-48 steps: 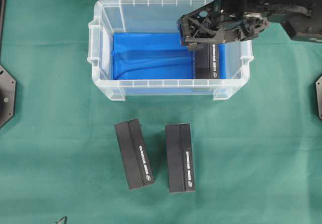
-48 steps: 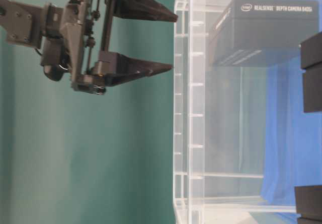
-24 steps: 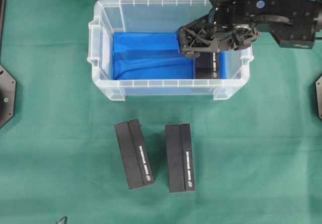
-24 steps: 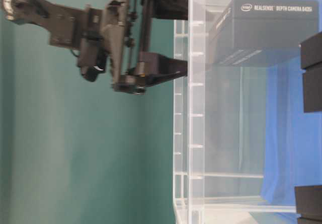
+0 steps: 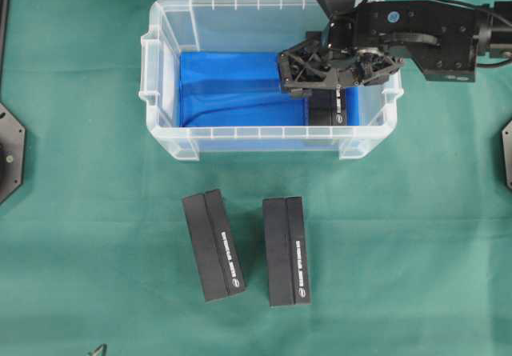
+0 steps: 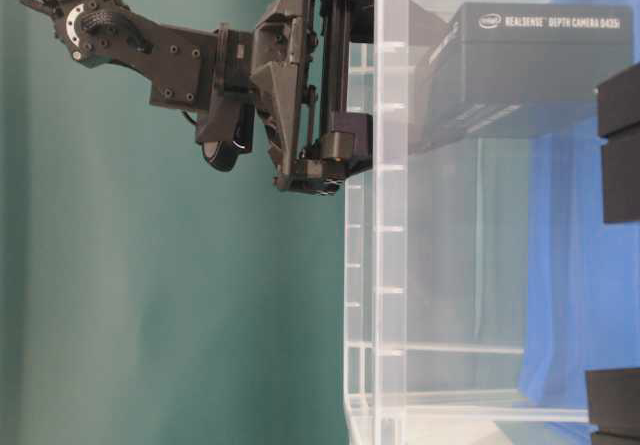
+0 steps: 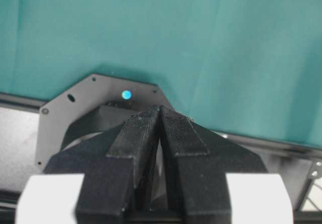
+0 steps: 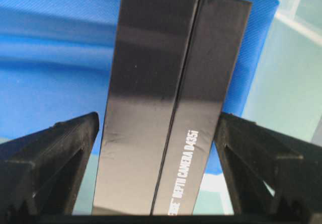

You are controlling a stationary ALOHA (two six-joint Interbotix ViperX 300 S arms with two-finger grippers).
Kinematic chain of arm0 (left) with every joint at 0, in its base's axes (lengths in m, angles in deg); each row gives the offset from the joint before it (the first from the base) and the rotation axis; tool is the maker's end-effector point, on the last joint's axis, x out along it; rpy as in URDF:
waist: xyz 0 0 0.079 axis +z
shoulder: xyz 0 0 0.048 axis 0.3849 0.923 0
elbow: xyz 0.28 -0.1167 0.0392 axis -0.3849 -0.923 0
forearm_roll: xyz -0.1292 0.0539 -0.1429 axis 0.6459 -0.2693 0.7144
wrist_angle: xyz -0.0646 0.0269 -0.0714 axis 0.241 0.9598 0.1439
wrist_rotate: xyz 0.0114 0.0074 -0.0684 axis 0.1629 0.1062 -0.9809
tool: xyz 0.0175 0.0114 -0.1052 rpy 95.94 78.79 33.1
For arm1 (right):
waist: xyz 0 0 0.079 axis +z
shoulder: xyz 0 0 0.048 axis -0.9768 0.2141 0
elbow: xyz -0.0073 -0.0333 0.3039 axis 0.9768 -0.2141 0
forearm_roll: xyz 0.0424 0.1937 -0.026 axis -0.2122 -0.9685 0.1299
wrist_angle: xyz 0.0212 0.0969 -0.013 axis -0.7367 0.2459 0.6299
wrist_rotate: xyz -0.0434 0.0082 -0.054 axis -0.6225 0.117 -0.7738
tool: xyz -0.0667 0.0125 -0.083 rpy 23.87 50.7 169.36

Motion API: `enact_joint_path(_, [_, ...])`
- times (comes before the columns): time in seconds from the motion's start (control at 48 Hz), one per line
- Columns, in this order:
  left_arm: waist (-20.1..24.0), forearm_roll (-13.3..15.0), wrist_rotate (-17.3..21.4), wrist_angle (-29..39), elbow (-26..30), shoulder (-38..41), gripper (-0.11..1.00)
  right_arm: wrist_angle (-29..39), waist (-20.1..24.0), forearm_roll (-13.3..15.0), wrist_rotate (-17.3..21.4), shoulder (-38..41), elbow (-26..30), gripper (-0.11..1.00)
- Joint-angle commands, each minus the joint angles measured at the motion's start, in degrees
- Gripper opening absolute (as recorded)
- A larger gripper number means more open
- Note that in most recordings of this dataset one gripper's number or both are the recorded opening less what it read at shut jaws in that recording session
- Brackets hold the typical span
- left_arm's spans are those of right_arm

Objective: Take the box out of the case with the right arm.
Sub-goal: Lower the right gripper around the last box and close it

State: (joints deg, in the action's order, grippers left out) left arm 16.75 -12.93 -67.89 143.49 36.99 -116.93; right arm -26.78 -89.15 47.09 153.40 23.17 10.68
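Right arm fingers (image 8: 161, 173) have dropped past case (image 5: 160, 92) rim within last second; now spread wide, straddling box (image 8: 166, 103), not yet clamped; box lies on blue sheet (image 5: 232, 84) at case's right end; squeeze judged next; left fingers (image 7: 160, 133) pressed together, empty.

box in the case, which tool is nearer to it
Right. The right tool straddles the box inside the case, fingers open on either side. The left tool is shut over its base, away.
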Motion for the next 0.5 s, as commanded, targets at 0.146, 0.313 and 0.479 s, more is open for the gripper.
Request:
enact_joint_path(0.146, [-0.09,-0.18,0.0,-0.35,0.53,0.26,0.0,-0.44,-0.26,-0.79,0.09,0.35,0.18,0.93])
enact_joint_path(0.313, [-0.09,-0.18,0.0,-0.26,0.53,0.18,0.0,-0.18,-0.35,-0.79,1.23,0.26,0.18,0.9])
enact_joint_path(0.479, [-0.09,-0.18,0.0,-0.35,0.53,0.18,0.0,-0.18,-0.35,-0.79,2.64,0.26,0.26,0.66])
